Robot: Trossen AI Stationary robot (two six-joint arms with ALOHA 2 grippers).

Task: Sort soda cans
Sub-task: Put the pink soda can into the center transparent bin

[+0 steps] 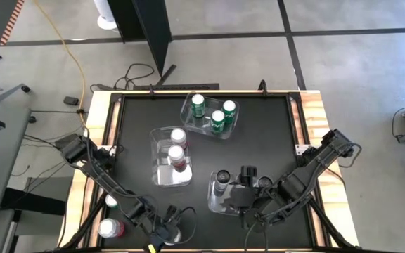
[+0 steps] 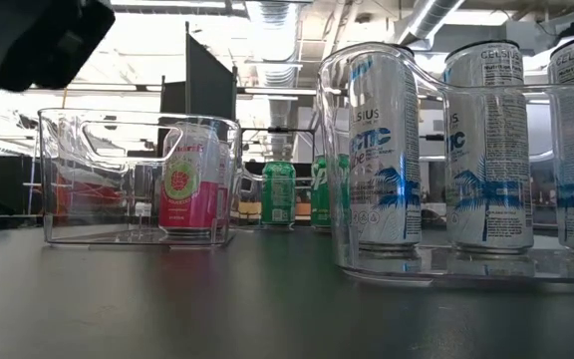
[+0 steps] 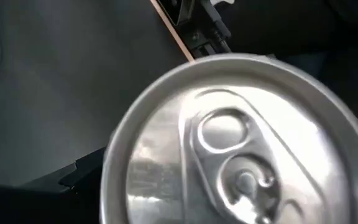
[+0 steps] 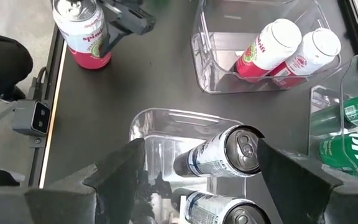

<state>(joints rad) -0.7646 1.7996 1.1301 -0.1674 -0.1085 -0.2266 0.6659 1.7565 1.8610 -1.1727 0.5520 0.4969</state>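
Closest to the lens was the silver top of one soda can (image 3: 241, 143), which filled about half of the left wrist view, so the left end effector (image 1: 166, 230) hung directly over it at the near left of the bench (image 1: 136, 140). Its fingers were spread wide, and I saw no closed grip on this can.

On the black bench stood three clear bins. In the far bin (image 1: 188, 105) were three green cans (image 1: 218, 119). In the middle bin (image 1: 155, 151) were two red-pink cans (image 1: 176, 156). In the near bin (image 1: 213, 200), on the right, were the grey cans (image 4: 222, 152). The right end effector (image 4: 201, 149) hovered above this near bin with its fingers wide apart and nothing between them. Two loose cans (image 1: 109, 227) waited at the near left edge, beside the left arm. One of them was red-pink, but the colour of the other I could not tell.

In my judgement, the cans were stiff, but their walls were thin, so a hard squeeze could dent them. The painted sides looked smooth and probably slippery. If they were full, they would be rather heavy for their size. The best place to hold one seemed to be the middle of the round body, with one finger on each side and the can upright. The sloped shoulder under the rim seemed a poor place, because the fingers could slide off there.
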